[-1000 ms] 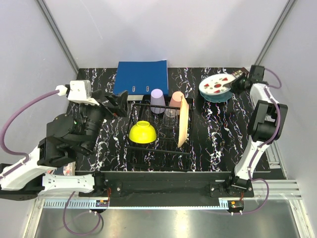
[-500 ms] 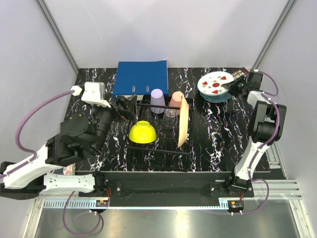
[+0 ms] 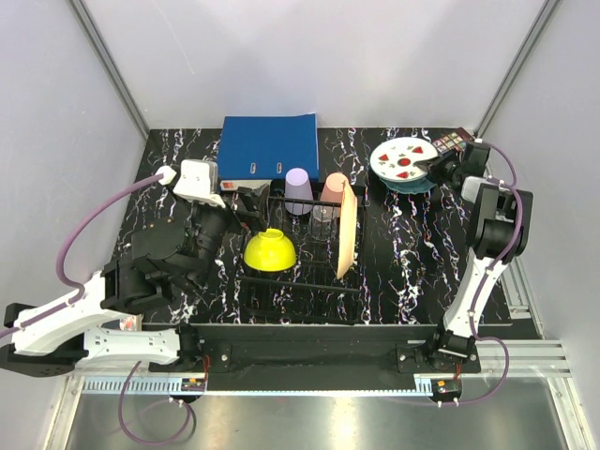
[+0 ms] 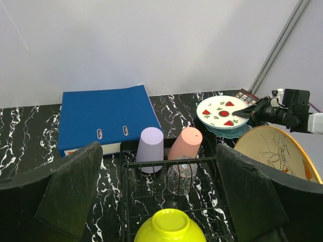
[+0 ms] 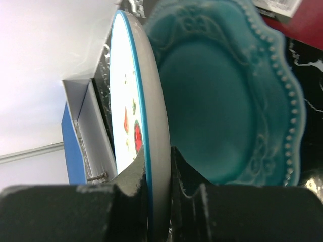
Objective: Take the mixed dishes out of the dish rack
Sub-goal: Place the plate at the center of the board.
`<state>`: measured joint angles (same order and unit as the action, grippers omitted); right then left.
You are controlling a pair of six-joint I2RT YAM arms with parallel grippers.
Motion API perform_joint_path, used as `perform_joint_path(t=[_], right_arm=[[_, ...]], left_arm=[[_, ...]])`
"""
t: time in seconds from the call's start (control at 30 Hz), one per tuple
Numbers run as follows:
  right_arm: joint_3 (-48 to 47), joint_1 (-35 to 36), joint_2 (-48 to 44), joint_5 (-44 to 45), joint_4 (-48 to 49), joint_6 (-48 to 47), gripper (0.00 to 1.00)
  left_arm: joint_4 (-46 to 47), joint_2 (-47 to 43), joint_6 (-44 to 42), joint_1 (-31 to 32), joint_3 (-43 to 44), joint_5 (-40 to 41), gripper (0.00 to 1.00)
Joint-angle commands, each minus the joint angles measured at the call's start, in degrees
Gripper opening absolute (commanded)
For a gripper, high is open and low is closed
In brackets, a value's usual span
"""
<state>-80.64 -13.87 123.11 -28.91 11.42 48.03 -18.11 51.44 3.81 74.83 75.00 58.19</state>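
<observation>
The black dish rack point(image 3: 298, 282) holds an upturned yellow bowl point(image 3: 270, 249), a lilac cup point(image 3: 298, 190), a salmon-pink cup point(image 3: 334, 189), a clear glass point(image 3: 323, 223) and an upright peach plate point(image 3: 348, 228). My left gripper point(image 3: 251, 202) hangs wide open over the rack's left side, just behind the bowl point(image 4: 170, 227), holding nothing. At the back right, my right gripper point(image 3: 433, 167) is shut on the rim of the watermelon-print plate point(image 5: 154, 126), held just above the teal plate point(image 5: 217, 116) on the table.
A blue binder point(image 3: 266, 147) lies flat behind the rack. A small patterned card point(image 3: 448, 143) sits at the far right corner. White walls close off the back and both sides.
My left arm has swung right and forward, bringing its open gripper up to the rack. The right gripper has shifted the watermelon-print plate slightly left over the teal plate.
</observation>
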Motion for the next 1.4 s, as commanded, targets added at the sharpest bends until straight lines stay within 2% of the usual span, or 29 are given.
perform_joint_path(t=[0.0, 0.23, 0.47, 0.63, 0.77, 0.8, 0.87, 0.9, 1.0, 1.23, 1.37], right_arm=[[-5.0, 0.2, 0.3, -3.8, 8.7, 3.0, 0.00], [-5.1, 0.1, 2.1, -3.3, 8.3, 2.9, 0.00], [-6.1, -0.4, 2.8, 0.9, -1.3, 0.0, 0.00], [-6.9, -0.5, 3.0, 1.7, -3.5, -0.4, 0.00], [-7.8, -0.6, 3.3, 2.9, -7.2, -0.8, 0.14], [-7.8, -0.7, 3.4, 3.0, -7.5, -0.7, 0.23], [-7.8, -0.7, 3.3, 3.2, -8.4, -0.4, 0.33], [-7.7, -0.7, 3.2, 3.4, -8.8, -0.3, 0.42], [-8.1, -0.7, 2.9, 4.2, -10.9, -0.7, 0.55], [-10.6, -1.0, 2.2, 6.3, -19.1, -1.6, 0.76], [-12.9, -1.0, 1.4, 8.2, -23.8, -3.3, 0.80]], left_arm=[[6.2, -0.4, -2.9, 0.1, -0.8, -1.0, 0.99], [7.1, 0.9, -3.5, 0.1, -0.6, -0.3, 0.99], [7.1, 1.3, -4.9, 0.1, -0.6, -0.2, 0.99], [7.1, 1.3, -5.0, 0.1, -1.2, -0.4, 0.99], [6.6, 1.3, -5.1, 0.1, -1.1, -0.4, 0.99], [6.4, 1.4, -5.1, 0.1, -1.0, -0.4, 0.99], [6.3, 1.3, -5.2, 0.1, -1.1, -0.2, 0.99], [6.4, 1.3, -5.2, 0.1, -1.2, -0.2, 0.99], [6.3, 1.3, -5.2, 0.1, -1.3, -0.2, 0.99], [5.8, 1.5, -5.1, 0.1, -1.2, -0.4, 0.99], [5.3, 1.5, -5.0, 0.1, -0.9, -0.4, 0.99]])
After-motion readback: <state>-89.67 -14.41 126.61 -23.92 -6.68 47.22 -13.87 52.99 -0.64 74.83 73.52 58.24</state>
